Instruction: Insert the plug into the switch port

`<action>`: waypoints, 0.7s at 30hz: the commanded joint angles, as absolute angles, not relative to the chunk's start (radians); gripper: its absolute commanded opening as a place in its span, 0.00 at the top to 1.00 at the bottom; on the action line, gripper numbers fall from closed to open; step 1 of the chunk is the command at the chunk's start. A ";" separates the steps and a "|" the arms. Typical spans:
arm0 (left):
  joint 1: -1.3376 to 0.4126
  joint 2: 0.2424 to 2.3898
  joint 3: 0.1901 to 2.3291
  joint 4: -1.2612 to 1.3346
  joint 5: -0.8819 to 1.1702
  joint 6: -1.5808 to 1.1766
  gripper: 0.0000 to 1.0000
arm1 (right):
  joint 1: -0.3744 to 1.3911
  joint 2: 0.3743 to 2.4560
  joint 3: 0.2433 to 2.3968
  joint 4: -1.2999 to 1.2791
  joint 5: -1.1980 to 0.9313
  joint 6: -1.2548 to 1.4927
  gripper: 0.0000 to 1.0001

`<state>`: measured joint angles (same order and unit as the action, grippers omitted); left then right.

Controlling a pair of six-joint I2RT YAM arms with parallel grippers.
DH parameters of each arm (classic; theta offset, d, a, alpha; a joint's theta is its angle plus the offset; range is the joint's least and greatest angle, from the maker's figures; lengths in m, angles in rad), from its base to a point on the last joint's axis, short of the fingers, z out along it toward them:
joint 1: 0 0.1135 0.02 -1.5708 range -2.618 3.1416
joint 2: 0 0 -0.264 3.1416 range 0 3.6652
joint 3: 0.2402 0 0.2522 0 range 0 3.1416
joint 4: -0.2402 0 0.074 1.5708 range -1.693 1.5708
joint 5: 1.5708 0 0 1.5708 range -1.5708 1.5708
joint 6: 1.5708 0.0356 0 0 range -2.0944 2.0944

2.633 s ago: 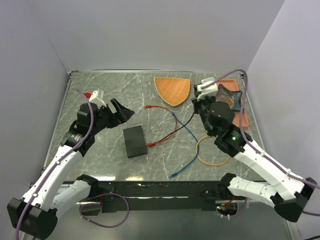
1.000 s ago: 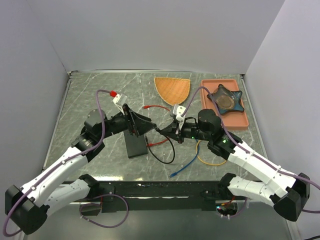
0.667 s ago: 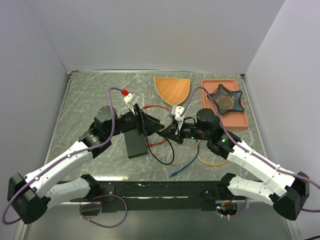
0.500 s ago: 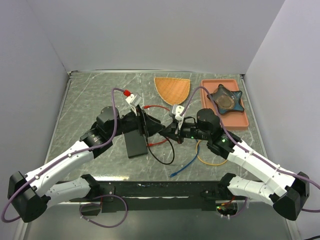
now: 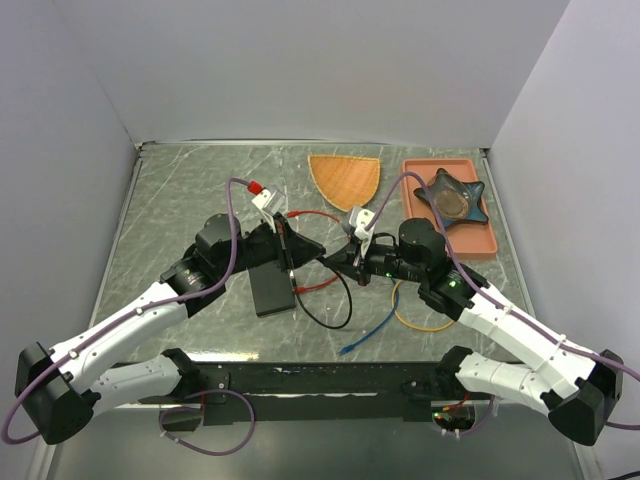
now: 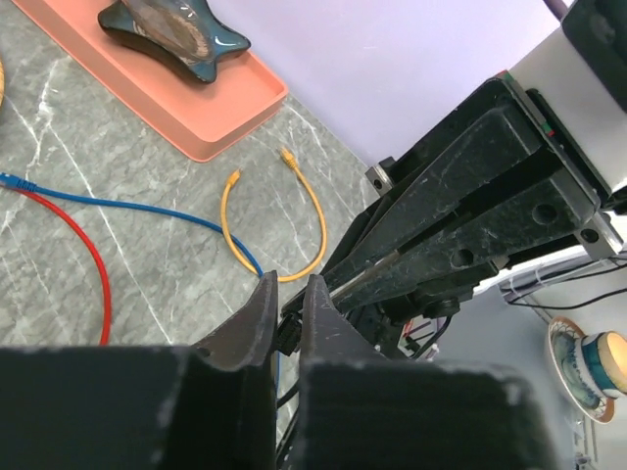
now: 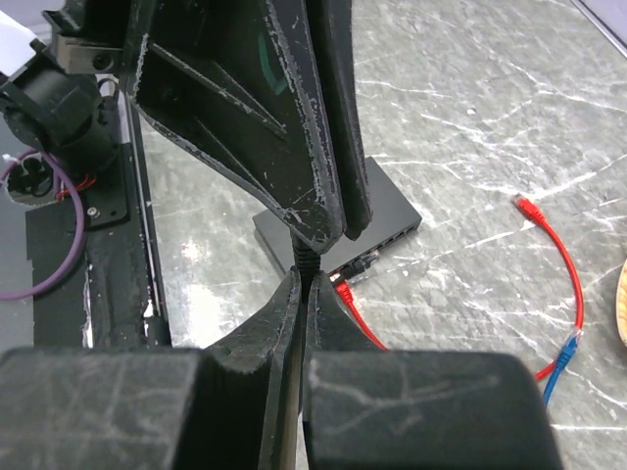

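Note:
The flat black switch [image 5: 266, 285] lies on the marble table, its port edge [image 7: 392, 239] facing right. A red plug [image 7: 341, 288] and a dark plug sit in that edge. Above the table beside it, my two grippers meet tip to tip. My left gripper [image 5: 316, 249] [image 6: 290, 284] is shut on the black plug [image 6: 288, 336] [image 7: 302, 256]. My right gripper [image 5: 334, 262] [image 7: 305, 277] is shut on the black cable just behind that plug. The cable hangs in a loop [image 5: 338, 322] back toward the switch.
A red cable [image 5: 345, 240], a blue cable [image 5: 375, 325] and a yellow loop [image 5: 425, 305] lie right of the switch. At the back are an orange fan-shaped mat [image 5: 345, 180] and a salmon tray [image 5: 482, 240] with a dark star-shaped dish [image 5: 452, 195].
My left arm swung right from the left side to the right gripper, and its jaws closed on the plug. The right gripper kept its hold on the cable and moved down and to the left.

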<state>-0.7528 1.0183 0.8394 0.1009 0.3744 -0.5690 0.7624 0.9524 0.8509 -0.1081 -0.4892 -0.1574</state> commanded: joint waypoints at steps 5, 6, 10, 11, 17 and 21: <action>-0.773 1.035 0.914 0.089 0.296 -0.603 0.99 | 0.755 0.925 0.917 -0.116 -0.399 -0.137 0.78; -0.776 1.040 0.920 0.081 0.279 -0.617 0.99 | 0.755 0.925 0.928 -0.130 -0.381 -0.137 0.74; -0.785 1.046 0.928 0.081 0.204 -0.672 0.99 | 0.756 0.913 0.971 -0.163 -0.289 -0.140 0.46; -0.787 1.045 0.934 0.078 0.189 -0.689 0.99 | 0.758 0.908 0.982 -0.164 -0.258 -0.143 0.36; -0.787 1.022 0.934 0.045 0.056 -0.860 0.99 | 0.770 0.926 1.026 -0.189 -0.177 -0.147 0.01; -0.787 0.999 0.934 0.023 0.014 -0.972 0.99 | 0.819 0.953 1.042 -0.199 -0.059 -0.163 0.01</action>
